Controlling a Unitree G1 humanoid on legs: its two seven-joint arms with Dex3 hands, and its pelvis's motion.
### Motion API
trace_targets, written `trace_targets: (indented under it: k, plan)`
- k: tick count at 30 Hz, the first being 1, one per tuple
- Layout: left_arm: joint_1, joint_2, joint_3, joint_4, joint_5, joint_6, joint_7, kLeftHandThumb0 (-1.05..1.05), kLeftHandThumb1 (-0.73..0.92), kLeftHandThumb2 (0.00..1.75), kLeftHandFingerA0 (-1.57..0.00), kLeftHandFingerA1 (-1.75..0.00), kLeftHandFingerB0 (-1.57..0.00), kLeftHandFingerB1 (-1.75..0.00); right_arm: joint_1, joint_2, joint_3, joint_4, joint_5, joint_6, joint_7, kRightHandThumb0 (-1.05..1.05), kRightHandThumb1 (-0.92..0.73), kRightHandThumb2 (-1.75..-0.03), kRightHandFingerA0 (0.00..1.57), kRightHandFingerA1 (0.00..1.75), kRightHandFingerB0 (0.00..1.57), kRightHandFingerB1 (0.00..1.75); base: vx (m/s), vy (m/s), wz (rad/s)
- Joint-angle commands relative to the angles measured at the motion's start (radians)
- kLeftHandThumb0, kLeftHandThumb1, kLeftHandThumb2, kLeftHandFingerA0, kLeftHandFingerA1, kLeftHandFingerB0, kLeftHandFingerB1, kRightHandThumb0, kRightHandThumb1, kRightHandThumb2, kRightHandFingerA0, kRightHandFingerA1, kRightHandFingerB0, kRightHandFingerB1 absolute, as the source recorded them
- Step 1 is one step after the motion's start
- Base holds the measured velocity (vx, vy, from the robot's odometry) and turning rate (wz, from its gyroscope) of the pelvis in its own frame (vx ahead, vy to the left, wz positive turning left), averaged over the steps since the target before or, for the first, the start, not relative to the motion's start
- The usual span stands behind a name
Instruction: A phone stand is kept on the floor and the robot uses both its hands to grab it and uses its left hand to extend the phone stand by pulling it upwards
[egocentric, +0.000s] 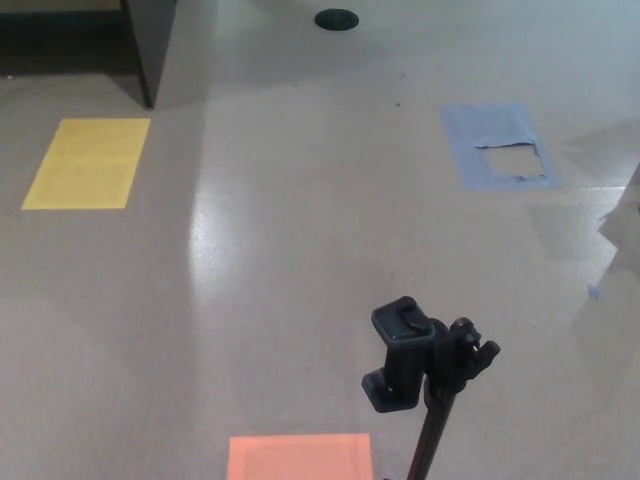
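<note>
At five o'clock on the floor (300, 230), the phone stand (425, 375) stands ungrasped, neither robot hand visible; your off-centre grab could topple it.

Phone stand (425, 370): matt black plastic clamp, thin dark pole. Floor (300, 250): smooth, speckled, semi-gloss with a light sheen. Yellow patch (88, 163) and orange patch (300, 458) flat, matt. Blue tape patch (497, 145) torn, worn through in the middle.
</note>
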Motion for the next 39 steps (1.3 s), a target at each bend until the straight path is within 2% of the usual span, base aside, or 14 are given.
trace_targets:
  k: [1,6,7,11,15,18,19,26,27,29,30,36,38,39]
  plan:
    - [0.093,-0.019,0.109,-0.221,-0.079,-0.426,0.02,-0.73,0.7,0.67,-0.69,-0.43,-0.56,-0.39,-0.001,0.025,-0.085,-0.114,0.153,-0.329,0.012,-1.05,-0.68,-0.66,0.31,0.83,0.42,0.84,0.0,0.0,0.0]
    - [0.101,-0.027,0.117,-0.219,-0.068,-0.437,0.022,-0.74,0.69,0.68,-0.68,-0.43,-0.55,-0.39,0.008,0.029,-0.089,-0.112,0.156,-0.332,0.02,-1.05,-0.66,-0.66,0.27,0.86,0.38,0.85,0.0,0.0,0.0]
    - [0.102,-0.029,0.118,-0.221,-0.069,-0.439,0.021,-0.74,0.69,0.68,-0.68,-0.43,-0.55,-0.39,0.003,0.029,-0.09,-0.1,0.151,-0.338,0.013,-0.4,0.03,-0.81,0.23,0.67,0.36,0.72,0.0,0.0,0.0]
    - [0.101,-0.038,0.117,-0.208,-0.072,-0.458,0.011,-0.73,0.69,0.68,-0.68,-0.43,-0.55,-0.39,0.003,0.017,-0.086,-0.084,0.11,-0.36,-0.02,-0.39,0.06,-0.8,0.23,0.67,0.35,0.72,0.0,0.0,0.0]
    - [0.102,-0.04,0.126,-0.214,-0.081,-0.462,0.005,-0.74,0.68,0.68,-0.68,-0.43,-0.55,-0.39,-0.001,0.016,-0.076,-0.066,0.093,-0.386,-0.021,-0.39,0.07,-0.79,0.21,0.66,0.33,0.71,0.0,0.0,0.0]
    - [0.11,-0.04,0.131,-0.211,-0.084,-0.468,0.0,-0.74,0.68,0.68,-0.68,-0.43,-0.55,-0.39,0.009,0.013,-0.068,-0.073,0.089,-0.373,-0.009,-1.0,-0.53,-1.04,0.2,0.82,0.05,0.71,0.0,0.0,0.0]
    - [0.109,-0.043,0.13,-0.205,-0.089,-0.476,-0.004,-0.72,0.68,0.66,-0.69,-0.43,-0.56,-0.39,0.016,0.02,-0.07,-0.089,0.116,-0.348,0.017,-0.39,0.08,-0.78,0.23,0.67,0.37,0.73,0.0,0.0,0.0]
    - [0.128,-0.057,0.107,-0.239,-0.089,-0.484,-0.025,-0.7,0.68,0.66,-0.67,-0.42,-0.56,-0.39,0.029,0.037,-0.063,-0.132,0.156,-0.31,0.063,-0.38,0.09,-0.77,0.21,0.66,0.37,0.73,0.0,0.0,0.0]
    - [0.129,-0.06,0.101,-0.24,-0.087,-0.492,-0.027,-0.7,0.68,0.66,-0.67,-0.42,-0.56,-0.39,0.026,0.044,-0.064,-0.136,0.181,-0.311,0.086,-1.05,-0.53,-0.63,0.19,0.93,0.3,0.87,0.0,0.0,0.0]
    - [0.13,-0.063,0.089,-0.245,-0.063,-0.503,-0.025,-0.67,0.74,0.63,-0.66,-0.4,-0.57,-0.37,0.013,0.064,-0.064,-0.144,0.195,-0.308,0.082,-1.05,-0.39,-0.85,0.36,0.86,0.29,0.83,0.0,0.0,0.0]
    - [0.127,-0.07,0.079,-0.242,-0.064,-0.514,-0.027,-0.67,0.73,0.63,-0.66,-0.4,-0.57,-0.37,0.004,0.073,-0.058,-0.147,0.169,-0.316,0.053,-1.05,-0.51,-0.61,0.98,0.69,0.2,0.88,0.0,0.0,0.0]
    - [0.13,-0.1,0.059,-0.26,-0.06,-0.513,-0.017,-0.67,0.73,0.63,-0.65,-0.4,-0.57,-0.37,-0.034,0.081,-0.011,-0.142,0.032,-0.347,-0.046,-1.05,-0.56,-0.62,1.32,0.8,0.18,0.79,0.0,0.0,0.0]
    - [0.134,-0.112,0.045,-0.282,-0.055,-0.502,-0.015,-0.71,0.67,0.66,-0.66,-0.42,-0.55,-0.38,-0.063,0.088,0.018,-0.142,-0.008,-0.322,-0.074,-0.39,0.07,-0.78,0.89,0.89,0.24,0.66,0.0,0.0,0.0]
    - [0.134,-0.115,0.04,-0.288,-0.053,-0.498,-0.015,-0.69,0.67,0.64,-0.66,-0.42,-0.55,-0.38,-0.069,0.089,0.023,-0.143,-0.011,-0.317,-0.075,-1.05,-0.56,-0.63,1.03,0.84,0.23,0.8,0.0,0.0,0.0]
